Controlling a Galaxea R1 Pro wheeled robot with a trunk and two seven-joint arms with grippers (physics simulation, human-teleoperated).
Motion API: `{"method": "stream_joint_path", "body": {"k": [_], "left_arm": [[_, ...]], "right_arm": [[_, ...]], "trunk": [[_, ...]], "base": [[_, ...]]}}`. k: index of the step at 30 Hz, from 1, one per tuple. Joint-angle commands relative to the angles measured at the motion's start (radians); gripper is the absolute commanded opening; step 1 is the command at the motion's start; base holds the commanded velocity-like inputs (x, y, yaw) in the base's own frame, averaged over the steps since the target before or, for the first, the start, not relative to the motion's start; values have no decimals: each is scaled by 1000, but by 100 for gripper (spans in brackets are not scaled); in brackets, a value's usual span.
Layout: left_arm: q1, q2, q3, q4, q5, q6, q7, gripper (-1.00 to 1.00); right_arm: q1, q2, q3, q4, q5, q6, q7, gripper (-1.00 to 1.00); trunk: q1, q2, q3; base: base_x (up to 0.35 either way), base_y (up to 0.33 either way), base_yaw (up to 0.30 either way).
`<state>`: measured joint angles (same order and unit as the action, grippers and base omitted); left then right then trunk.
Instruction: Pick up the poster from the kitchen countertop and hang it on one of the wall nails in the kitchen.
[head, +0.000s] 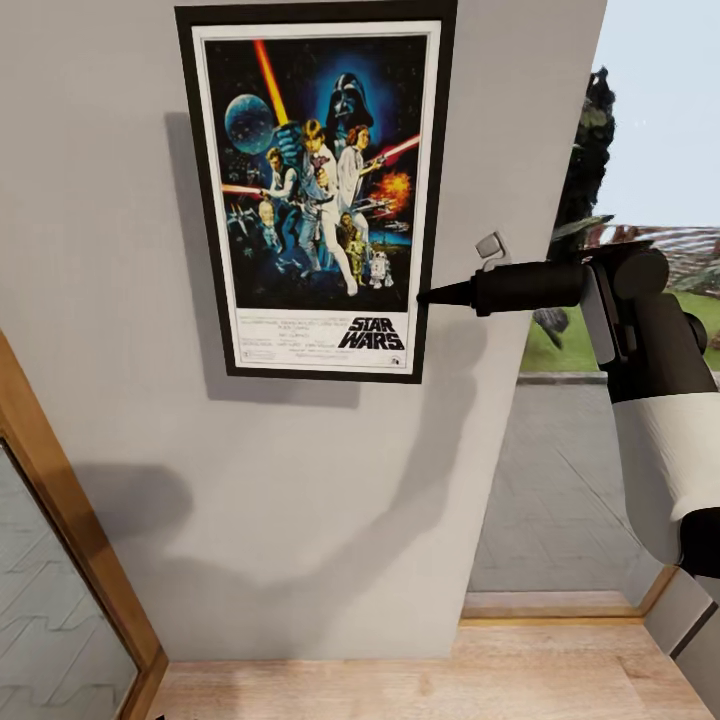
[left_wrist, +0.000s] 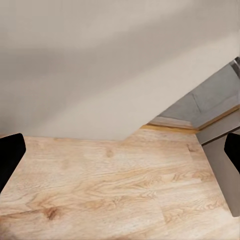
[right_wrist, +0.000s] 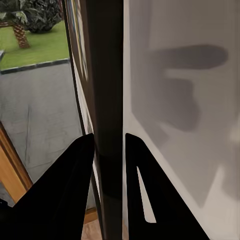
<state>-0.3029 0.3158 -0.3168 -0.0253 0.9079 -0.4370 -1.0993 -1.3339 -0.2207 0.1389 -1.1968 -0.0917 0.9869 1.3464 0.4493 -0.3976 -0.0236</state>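
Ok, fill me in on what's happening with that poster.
The robot's right gripper is pinching the right edge of the Star Wars poster, holding it in the air in front of the grey wall. In the right wrist view, the two fingers sit on either side of the poster's black frame. Whether it is hooked on a nail cannot be seen. The left gripper hangs open, empty, over the wooden floor.
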Motion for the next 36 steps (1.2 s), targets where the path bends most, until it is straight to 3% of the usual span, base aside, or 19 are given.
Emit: {"method": "stream_joint_path", "body": {"k": [1,36], "left_arm": [[-1,0,-8,0,8,-5,-2,100],[-1,0,-7,0,8,-5,-2,100]], "right_arm": [[-1,-1,2,0,-9,11,-3,-100],[-1,-2,2,0,-9,10,-3,-100]], "trunk": [[1,-2,-2],[1,-2,-2]], "base": [[1,0,0],[58,0,0]]}}
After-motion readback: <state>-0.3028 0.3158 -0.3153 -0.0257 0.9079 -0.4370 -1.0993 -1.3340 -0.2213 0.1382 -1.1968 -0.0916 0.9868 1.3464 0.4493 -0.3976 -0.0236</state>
